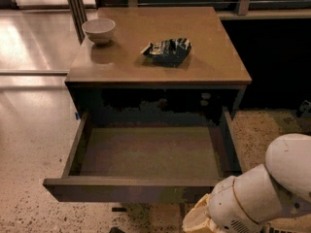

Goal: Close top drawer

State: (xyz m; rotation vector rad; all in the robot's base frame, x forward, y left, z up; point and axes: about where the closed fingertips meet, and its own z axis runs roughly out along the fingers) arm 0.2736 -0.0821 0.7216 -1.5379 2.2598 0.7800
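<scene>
**Gripper low at the drawer front, push not yet made**

The gripper (197, 221) sits at the bottom edge of the camera view. It shows as a tan end-piece on the bulky white arm (272, 188), which comes in from the lower right. It lies below and just in front of the drawer's front panel, a little right of its middle. It is closed, but I cannot tell whether it touches the panel, because the frame edge and the wrist hide most of it.

The top drawer (126, 190) is pulled far out of the wooden cabinet (214, 62). Its long, dark, handle-less front is nearest the camera, and its olive-brown floor is open to view between the side walls. On the cabinet top, a white bowl (99, 30) stands near the back left corner and a crumpled dark snack packet (166, 51) lies near the middle. Both are well apart from the gripper and have no part in the job.

This looks like the approach step, since the drawer is as yet wholly open. The next move probably calls for raising the gripper to the height of the flat front and setting it against the panel. It would then push straight back toward the cabinet, along the line of the side walls. Pressing at the far right end could skew the drawer in its runners, so a contact nearer the middle would likely slide it more evenly. No grasp seems needed, only a steady push.
</scene>
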